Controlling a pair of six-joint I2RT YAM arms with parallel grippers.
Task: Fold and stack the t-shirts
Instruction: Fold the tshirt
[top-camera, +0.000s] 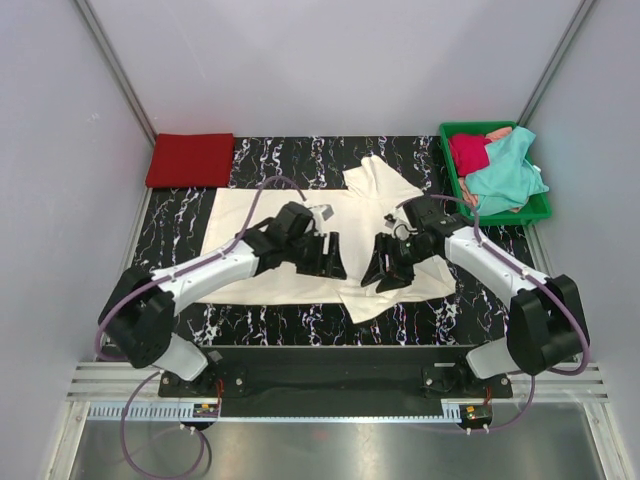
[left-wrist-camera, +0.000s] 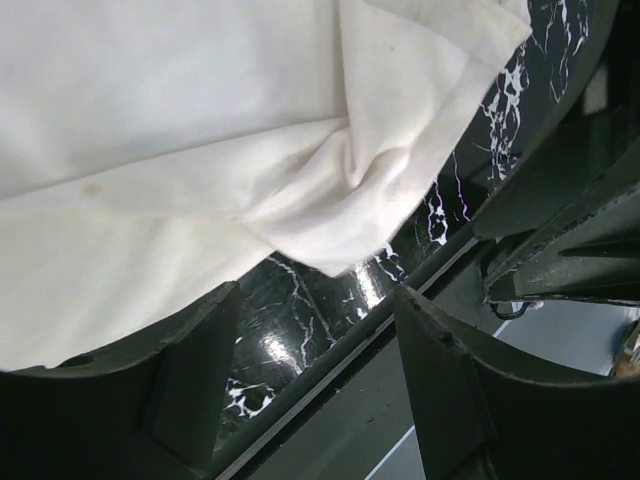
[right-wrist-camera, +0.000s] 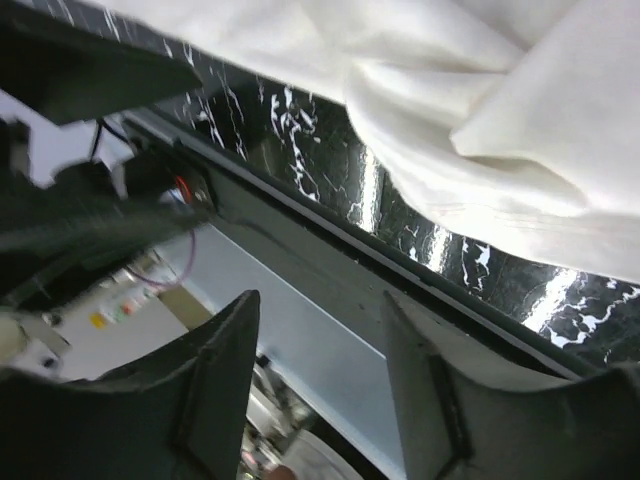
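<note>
Right in the middle of the black marbled table (top-camera: 180, 225) lies the big cream-white shirt (top-camera: 345, 215). It is spread mostly flat, with one sleeve kicked up toward 12 o'clock and a rumpled flap at its near right corner, around 5 o'clock.

Both grippers hang over its near half. The left gripper (top-camera: 330, 265) is just left of centre and the right gripper (top-camera: 385, 275) just beside it at 3 o'clock, the two tips pointing at each other.

From the left wrist, the fingers (left-wrist-camera: 190, 380) stand apart with nothing between them. A bunched corner of the cream cloth sits just past their tips at 12 o'clock. From the right wrist, the fingers (right-wrist-camera: 215, 390) are likewise spread and empty, with the shirt's hem off at 1 o'clock and the table edge showing through the gap.

Farther out, a folded red shirt (top-camera: 190, 160) rests at 10 o'clock from the cream one, well apart from both grippers. At 2 o'clock a green tray (top-camera: 449, 170) holds a teal shirt (top-camera: 505, 175) heaped against a crimson shirt (top-camera: 468, 152).
</note>
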